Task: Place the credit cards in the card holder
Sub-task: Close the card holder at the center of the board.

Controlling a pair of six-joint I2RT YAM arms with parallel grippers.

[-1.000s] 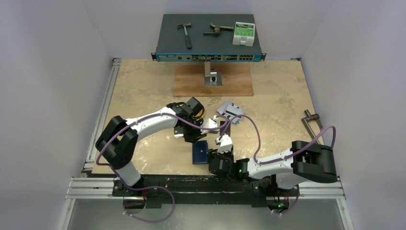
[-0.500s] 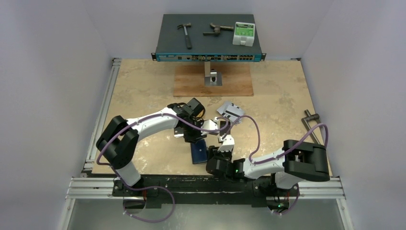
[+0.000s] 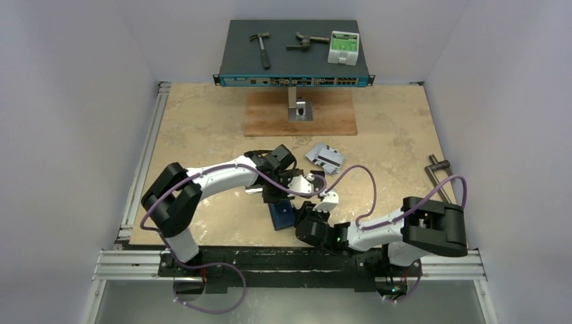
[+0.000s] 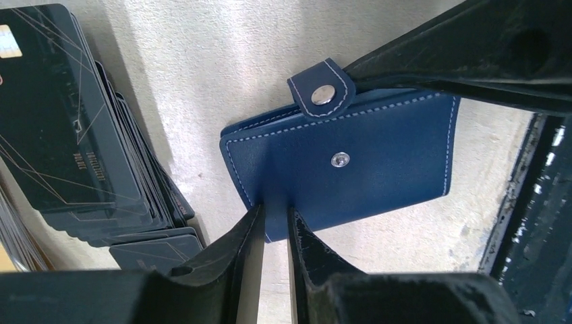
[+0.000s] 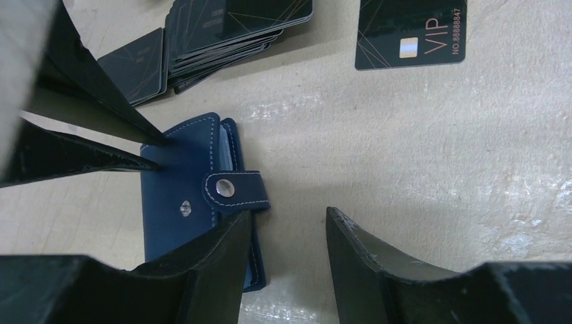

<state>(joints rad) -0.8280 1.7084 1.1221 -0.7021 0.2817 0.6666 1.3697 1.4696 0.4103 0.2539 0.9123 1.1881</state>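
Tan table [image 3: 202, 121]: card holder [image 4: 391, 155] lies unsnapped, black cards [image 4: 54, 121] outside.

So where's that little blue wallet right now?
In the top view the card holder lies on the table near the front edge, about centre, where the left gripper and right gripper meet, a stack of black cards beside it.

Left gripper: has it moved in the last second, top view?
Barely. The left gripper has turned a little but stays at the card holder.
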